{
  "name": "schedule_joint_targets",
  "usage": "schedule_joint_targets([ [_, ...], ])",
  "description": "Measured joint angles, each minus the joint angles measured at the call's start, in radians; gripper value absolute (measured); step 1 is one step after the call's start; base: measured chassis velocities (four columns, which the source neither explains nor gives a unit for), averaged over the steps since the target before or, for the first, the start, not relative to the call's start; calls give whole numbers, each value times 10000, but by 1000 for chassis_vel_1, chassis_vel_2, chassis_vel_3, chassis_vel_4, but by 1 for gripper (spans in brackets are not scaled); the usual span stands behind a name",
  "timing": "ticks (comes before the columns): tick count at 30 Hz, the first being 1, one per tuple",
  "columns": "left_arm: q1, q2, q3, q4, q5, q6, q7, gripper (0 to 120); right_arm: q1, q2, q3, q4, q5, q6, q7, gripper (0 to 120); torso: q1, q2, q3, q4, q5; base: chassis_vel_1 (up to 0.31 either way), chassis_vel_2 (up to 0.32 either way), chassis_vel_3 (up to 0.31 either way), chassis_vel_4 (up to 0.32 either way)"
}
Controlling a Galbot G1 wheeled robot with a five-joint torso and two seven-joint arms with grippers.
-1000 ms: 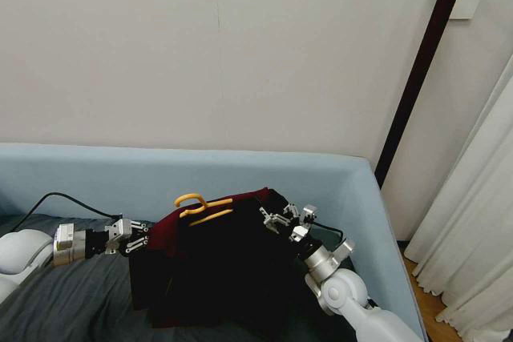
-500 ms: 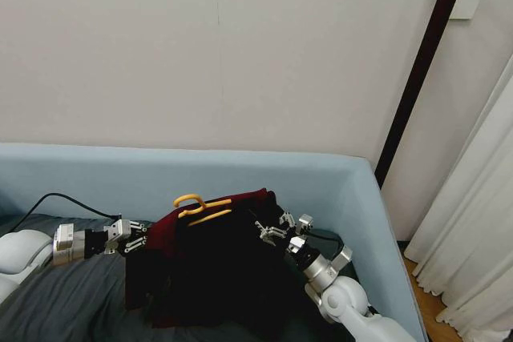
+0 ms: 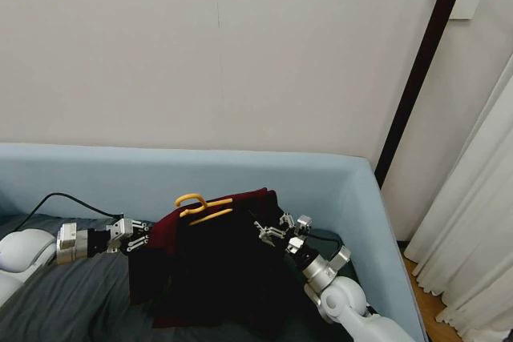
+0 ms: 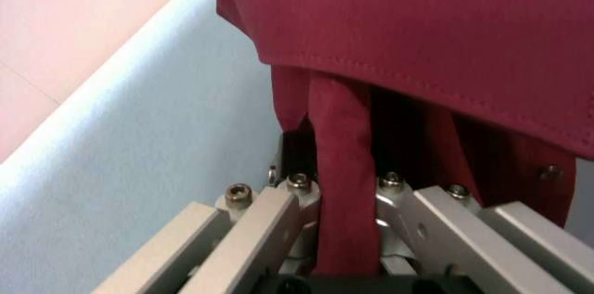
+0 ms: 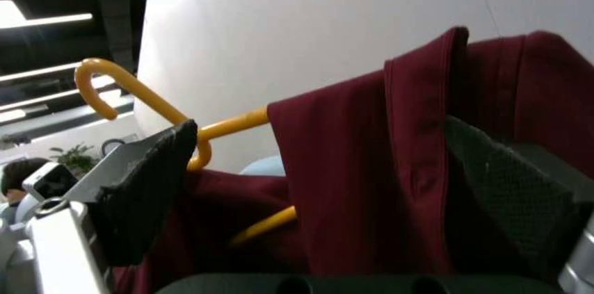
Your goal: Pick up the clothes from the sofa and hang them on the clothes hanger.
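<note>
Head view: left hand (image 3: 142, 238) pinches garment (image 3: 210, 255) edge.

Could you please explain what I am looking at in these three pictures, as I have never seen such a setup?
This is a wheeled robot with two arms, each ending in a gripper. The wide picture comes from a camera on its head, looking down at a pale blue sofa. The two close-ups come from cameras on its wrists. Between the arms is a dark red garment on a yellow hanger. The left gripper is shut on a fold at the garment's edge, as the left wrist view shows. The right gripper is at the garment's other side, its fingers spread open around the cloth.
</note>
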Motion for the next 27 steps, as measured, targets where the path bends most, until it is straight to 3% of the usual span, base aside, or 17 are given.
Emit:
schedule_joint_targets([
  [23, -196, -86, 226, 112, -25, -61, 36, 1, 127, 73, 191, -231, 65, 38, 759, 100, 1, 0, 0, 0, 0, 0, 0, 0, 0],
  [27, -253, -134, 324, 127, -16, -63, 23, 1, 139, 90, 160, -195, 65, 38, 610, 88, 0, 0, 0, 0, 0, 0, 0, 0, 0],
])
